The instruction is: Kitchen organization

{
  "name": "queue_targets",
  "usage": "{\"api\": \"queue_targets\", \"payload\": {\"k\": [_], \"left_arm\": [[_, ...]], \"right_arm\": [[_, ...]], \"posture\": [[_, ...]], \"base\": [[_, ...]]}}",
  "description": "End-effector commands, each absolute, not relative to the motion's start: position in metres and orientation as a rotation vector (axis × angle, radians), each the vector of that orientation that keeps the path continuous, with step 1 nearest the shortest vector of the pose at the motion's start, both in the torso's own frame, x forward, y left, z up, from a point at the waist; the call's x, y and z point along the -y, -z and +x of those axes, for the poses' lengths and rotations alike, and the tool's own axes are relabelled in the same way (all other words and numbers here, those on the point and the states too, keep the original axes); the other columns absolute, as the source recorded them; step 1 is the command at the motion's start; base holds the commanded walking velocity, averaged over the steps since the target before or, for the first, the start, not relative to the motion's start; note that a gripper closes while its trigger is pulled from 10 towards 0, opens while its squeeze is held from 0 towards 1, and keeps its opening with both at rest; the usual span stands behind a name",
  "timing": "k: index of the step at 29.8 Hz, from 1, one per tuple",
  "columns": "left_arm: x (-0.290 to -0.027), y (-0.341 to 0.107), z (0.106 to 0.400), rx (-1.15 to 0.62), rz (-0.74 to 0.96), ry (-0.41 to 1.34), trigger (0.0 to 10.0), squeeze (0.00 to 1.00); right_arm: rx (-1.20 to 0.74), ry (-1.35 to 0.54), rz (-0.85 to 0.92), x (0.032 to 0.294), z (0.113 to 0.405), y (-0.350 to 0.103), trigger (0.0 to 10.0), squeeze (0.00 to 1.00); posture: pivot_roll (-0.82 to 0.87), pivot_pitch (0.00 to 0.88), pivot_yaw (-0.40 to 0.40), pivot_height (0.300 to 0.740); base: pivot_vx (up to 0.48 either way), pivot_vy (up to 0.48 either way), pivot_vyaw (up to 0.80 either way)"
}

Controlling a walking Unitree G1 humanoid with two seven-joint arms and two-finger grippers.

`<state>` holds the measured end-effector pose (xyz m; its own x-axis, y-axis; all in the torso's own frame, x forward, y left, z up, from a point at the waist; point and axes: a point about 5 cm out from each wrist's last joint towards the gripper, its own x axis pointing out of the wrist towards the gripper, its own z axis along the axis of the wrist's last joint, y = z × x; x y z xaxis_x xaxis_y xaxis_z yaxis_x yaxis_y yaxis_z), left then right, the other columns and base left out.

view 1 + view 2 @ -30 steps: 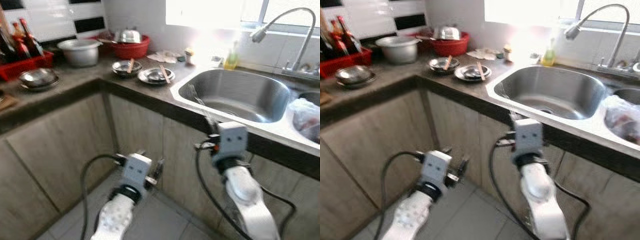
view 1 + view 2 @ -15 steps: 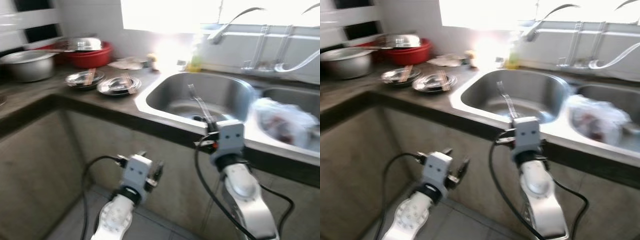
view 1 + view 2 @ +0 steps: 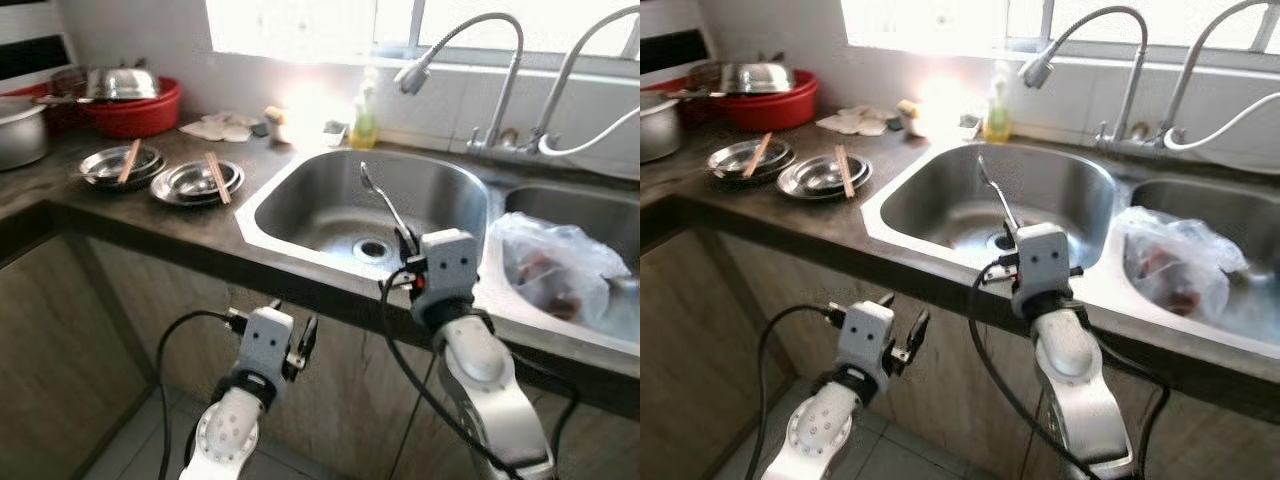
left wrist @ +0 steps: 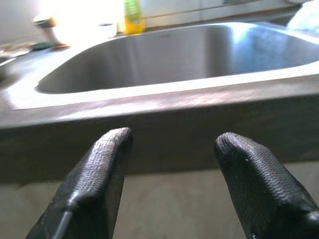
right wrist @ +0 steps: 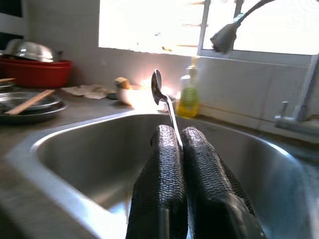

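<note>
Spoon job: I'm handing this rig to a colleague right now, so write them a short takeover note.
Right gripper: shut on a spoon, held upright by the handle over the left sink.
Left gripper: open, low in front of the cabinet below the counter edge.
Two steel plates with chopsticks sit on the counter left of the sink; a plastic bag lies in the right basin.
Done: spoon picked up.
Left, probably: put the spoon down and clear the plates.

The camera view shifts rightward along the counter: the sink [image 3: 300,180] now sits centred, and a second basin holding a plastic bag [image 3: 555,270] is in view. The bottles, red crate and steel bowl at left leave the view.
</note>
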<state>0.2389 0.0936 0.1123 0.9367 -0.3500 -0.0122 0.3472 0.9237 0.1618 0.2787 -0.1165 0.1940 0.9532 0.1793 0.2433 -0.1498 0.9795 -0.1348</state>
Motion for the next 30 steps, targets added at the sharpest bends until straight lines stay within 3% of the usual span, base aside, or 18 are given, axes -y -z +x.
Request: {"api": "queue_targets", "payload": {"k": [1, 19, 30], "left_arm": [[-0.086, -0.114, 0.238, 0.027, 0.153, 0.379, 10.0, 0.0], [-0.083, -0.116, 0.241, 0.038, 0.153, 0.378, 10.0, 0.0], [-0.084, -0.113, 0.238, 0.015, 0.134, 0.361, 10.0, 0.0]], "right_arm": [[0.257, -0.146, -0.124, 0.125, 0.282, -0.196, 10.0, 0.0], [0.095, -0.33, -0.303, 0.121, 0.33, -0.198, 10.0, 0.0], [-0.199, -0.463, -0.489, 0.129, 0.36, -0.176, 10.0, 0.0]], "posture": [[0.11, 0.0, -0.026, 0.74], [0.11, 0.0, -0.046, 0.74], [0.12, 0.0, -0.057, 0.74]], "base": [[0.311, 0.0, 0.0], [0.312, 0.0, 0.0], [0.139, 0.0, 0.0]]}}
